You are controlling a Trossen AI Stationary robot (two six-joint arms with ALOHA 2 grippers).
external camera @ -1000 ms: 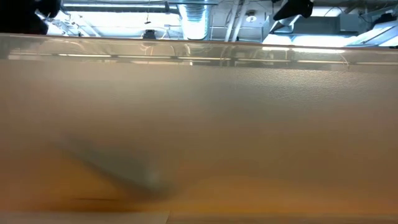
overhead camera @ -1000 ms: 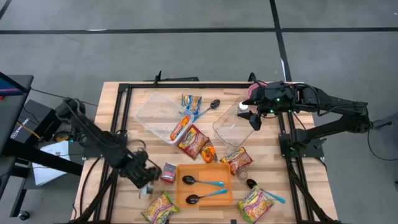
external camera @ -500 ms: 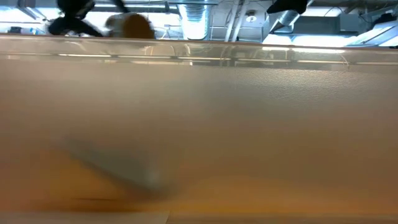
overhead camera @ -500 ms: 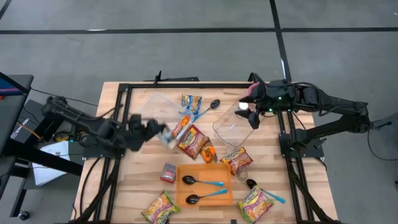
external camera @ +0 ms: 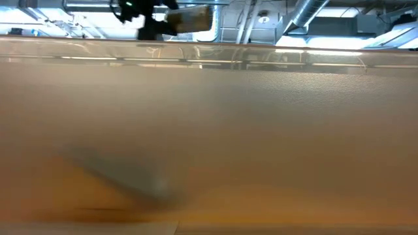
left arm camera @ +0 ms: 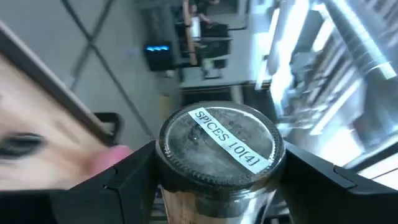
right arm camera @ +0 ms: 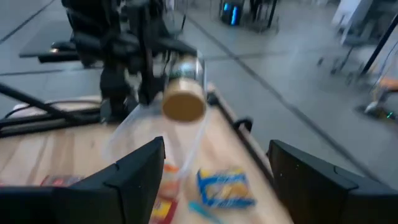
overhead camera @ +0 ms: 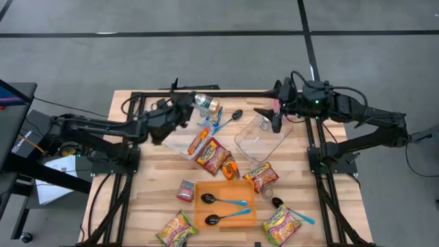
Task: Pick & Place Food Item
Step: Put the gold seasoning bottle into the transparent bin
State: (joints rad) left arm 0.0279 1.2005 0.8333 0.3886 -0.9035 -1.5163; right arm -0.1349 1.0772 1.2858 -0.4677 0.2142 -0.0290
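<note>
A glass spice jar (overhead camera: pixel 206 104) with a tan lid (right arm camera: pixel 184 103) hangs level in the air over the far end of the left clear container (overhead camera: pixel 173 137). My left gripper (overhead camera: pixel 192 108) is shut on it. The jar's labelled bottom (left arm camera: pixel 221 142) shows in the left wrist view. In the low view the jar (external camera: pixel 191 18) shows at the top. My right gripper (overhead camera: pixel 274 118) hovers open above the right clear container (overhead camera: pixel 260 137), with nothing between its fingers (right arm camera: pixel 134 180). My left gripper pinches the jar's glass wall (left arm camera: pixel 169 186) between its two fingers, close to the bottom end. The fingers come level from the table's left side and lie across the jar. The jar is lifted clear and lies level, lid toward the right arm.
An orange tray (overhead camera: pixel 200 206) holding two spoons sits near the front. Noodle packets (overhead camera: pixel 214 158), a red packet (overhead camera: pixel 186 190) and a loose spoon (overhead camera: pixel 234 115) are scattered between the containers and the front edge; a blue packet and another loose spoon lie at the far side, between the containers. A black frame (overhead camera: pixel 137 96) rims the table.
My left gripper has risen from the front left of the table and swung toward the far edge and to the right, carrying the jar. Its wrist has turned from pointing down to level, so the jar now lies level. My right gripper has tipped up a little.
</note>
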